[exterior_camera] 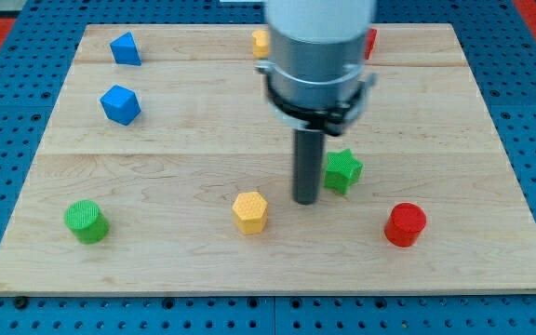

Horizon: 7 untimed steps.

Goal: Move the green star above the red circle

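Note:
The green star (343, 171) lies right of the board's middle. The red circle (405, 224), a short cylinder, stands to the star's lower right, near the view's bottom edge of the board. My tip (306, 200) rests on the board just left of the green star, close to it or touching it. The rod and the arm's body rise above it and hide part of the board behind.
A yellow hexagon (250, 211) lies left of my tip. A green cylinder (87, 221) is at the lower left. Two blue blocks (120, 104) (126, 49) are at the upper left. A yellow block (261, 42) and a red block (370, 42) peek out beside the arm at the top.

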Each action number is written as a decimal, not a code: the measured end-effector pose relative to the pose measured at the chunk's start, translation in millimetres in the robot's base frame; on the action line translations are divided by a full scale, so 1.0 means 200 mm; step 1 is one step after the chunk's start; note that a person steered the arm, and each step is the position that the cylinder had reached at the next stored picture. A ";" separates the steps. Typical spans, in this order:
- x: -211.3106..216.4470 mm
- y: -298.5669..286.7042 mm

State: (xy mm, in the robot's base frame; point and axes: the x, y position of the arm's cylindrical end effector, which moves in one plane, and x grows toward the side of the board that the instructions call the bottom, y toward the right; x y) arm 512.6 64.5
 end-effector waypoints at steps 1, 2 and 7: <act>-0.12 0.13; -0.37 0.26; -0.53 0.15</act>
State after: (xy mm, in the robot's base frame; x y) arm 406.3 95.1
